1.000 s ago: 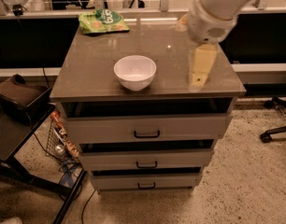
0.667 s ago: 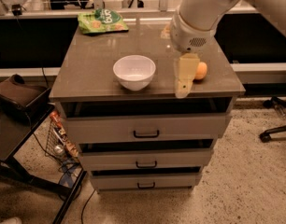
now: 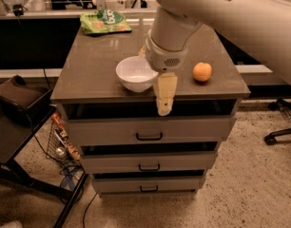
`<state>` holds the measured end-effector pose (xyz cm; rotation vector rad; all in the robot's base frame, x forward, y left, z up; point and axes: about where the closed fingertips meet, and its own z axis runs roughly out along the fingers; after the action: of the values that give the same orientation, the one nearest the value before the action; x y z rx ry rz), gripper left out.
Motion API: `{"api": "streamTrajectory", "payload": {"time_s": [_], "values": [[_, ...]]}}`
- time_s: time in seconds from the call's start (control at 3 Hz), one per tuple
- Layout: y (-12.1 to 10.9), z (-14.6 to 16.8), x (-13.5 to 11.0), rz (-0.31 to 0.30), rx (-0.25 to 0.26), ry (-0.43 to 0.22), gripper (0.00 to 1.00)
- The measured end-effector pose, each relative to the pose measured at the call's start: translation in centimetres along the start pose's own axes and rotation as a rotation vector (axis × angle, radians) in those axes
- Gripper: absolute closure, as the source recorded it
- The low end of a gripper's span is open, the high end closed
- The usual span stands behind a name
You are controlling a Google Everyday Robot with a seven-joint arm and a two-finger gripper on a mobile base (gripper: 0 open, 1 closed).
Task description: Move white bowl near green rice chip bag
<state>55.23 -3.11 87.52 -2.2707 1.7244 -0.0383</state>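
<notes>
White bowl (image 3: 134,73) empty, front-centre of counter (image 3: 88,77). Green rice chip bag (image 3: 104,22) at back-left edge, well apart. Pincer (image 3: 164,106) just beside bowl's right rim, pointing down; grip open.

My gripper (image 3: 165,98) hangs centre frame, its wrist (image 3: 167,56) hiding the right rim of the white bowl (image 3: 133,73). The arm (image 3: 240,18) runs off the top and right edges. I can't read the lettering on the green rice chip bag (image 3: 104,21).
</notes>
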Motion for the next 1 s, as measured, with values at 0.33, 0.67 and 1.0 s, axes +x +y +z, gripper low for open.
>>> {"api": "streamTrajectory", "payload": {"time_s": [0.33, 0.67, 1.0], "values": [[0.6, 3.0, -2.5, -0.052, -0.058, -0.009, 0.0], [1.2, 4.9, -4.0, -0.067, -0.095, -0.011, 0.16], [1.3, 5.1, -4.2, -0.068, -0.097, -0.01, 0.4]]}}
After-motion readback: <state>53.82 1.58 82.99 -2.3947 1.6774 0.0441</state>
